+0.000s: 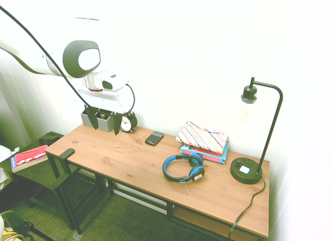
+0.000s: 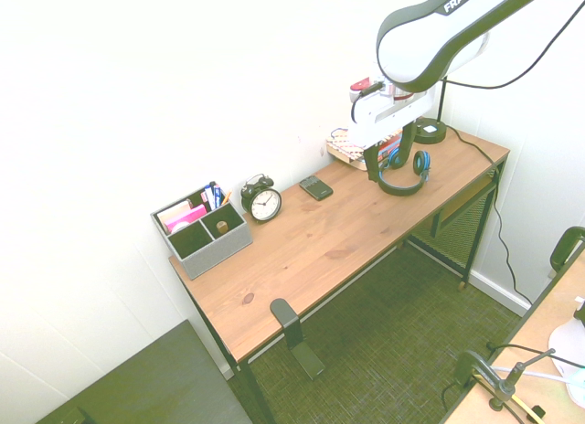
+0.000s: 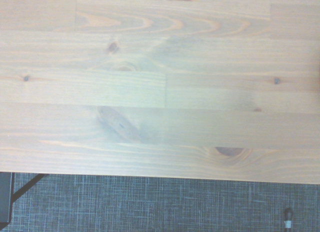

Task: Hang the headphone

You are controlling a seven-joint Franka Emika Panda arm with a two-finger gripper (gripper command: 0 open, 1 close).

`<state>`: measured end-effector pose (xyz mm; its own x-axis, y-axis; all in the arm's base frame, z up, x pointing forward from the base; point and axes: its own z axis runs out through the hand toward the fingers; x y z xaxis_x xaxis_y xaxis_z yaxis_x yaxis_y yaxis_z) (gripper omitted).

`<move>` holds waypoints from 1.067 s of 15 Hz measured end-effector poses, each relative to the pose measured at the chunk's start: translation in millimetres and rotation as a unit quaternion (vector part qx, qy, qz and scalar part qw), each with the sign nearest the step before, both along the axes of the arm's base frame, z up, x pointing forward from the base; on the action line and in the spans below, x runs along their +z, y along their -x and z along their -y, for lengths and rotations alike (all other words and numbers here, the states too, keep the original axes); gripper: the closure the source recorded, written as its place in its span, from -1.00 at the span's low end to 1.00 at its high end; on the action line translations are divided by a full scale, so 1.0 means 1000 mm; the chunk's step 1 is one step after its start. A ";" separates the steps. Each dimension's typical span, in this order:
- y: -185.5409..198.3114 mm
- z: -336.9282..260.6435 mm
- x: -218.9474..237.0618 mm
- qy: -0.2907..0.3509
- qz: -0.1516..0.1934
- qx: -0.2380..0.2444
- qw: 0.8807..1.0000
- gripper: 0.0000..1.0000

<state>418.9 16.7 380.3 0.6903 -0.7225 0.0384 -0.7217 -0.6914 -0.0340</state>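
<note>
Second exterior view: grey organizer point(image 2: 203, 234) holds pens point(image 2: 213, 195), pink notes point(image 2: 186, 217).

Gripper point(image 2: 387, 159) partly hides headphone point(image 2: 403, 169) in second ext. view; organizer point(image 1: 100, 121) half-hidden behind it in first.

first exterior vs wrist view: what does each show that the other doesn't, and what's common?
Only the first exterior view: the headphone lying flat on the desk, the open gripper hanging above the desk's other end, a lamp, a phone, a patterned pouch on books, and an alarm clock partly behind the gripper.

Only the wrist view: a close look at bare wood grain and knots, with the dark carpet beyond the desk's edge.

Both: the wooden desk top.
</note>
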 end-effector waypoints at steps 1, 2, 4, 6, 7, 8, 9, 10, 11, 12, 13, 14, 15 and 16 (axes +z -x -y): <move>0.000 0.000 0.000 0.000 -0.001 -0.001 1.000 -1.00; 0.000 0.000 -0.002 0.000 -0.004 0.006 1.000 -1.00; -0.001 0.015 -0.004 0.004 -0.005 0.067 0.998 -1.00; -0.006 0.056 -0.014 0.019 0.004 0.129 0.992 -1.00; -0.010 0.079 -0.026 0.026 0.006 0.159 0.987 -1.00; -0.016 0.095 -0.041 0.034 0.006 0.187 0.982 -1.00; -0.023 0.108 -0.057 0.040 0.003 0.206 0.978 -1.00; -0.032 0.118 -0.073 0.043 -0.003 0.217 0.975 -1.00; -0.041 0.127 -0.091 0.048 -0.012 0.227 0.973 -1.00; -0.048 0.133 -0.107 0.054 -0.021 0.235 0.970 -1.00; -0.053 0.136 -0.124 0.058 -0.027 0.241 0.968 -1.00; -0.059 0.138 -0.141 0.059 -0.030 0.244 0.967 -1.00; -0.065 0.139 -0.154 0.061 -0.032 0.248 0.966 -1.00; -0.072 0.140 -0.165 0.065 -0.033 0.252 0.965 -1.00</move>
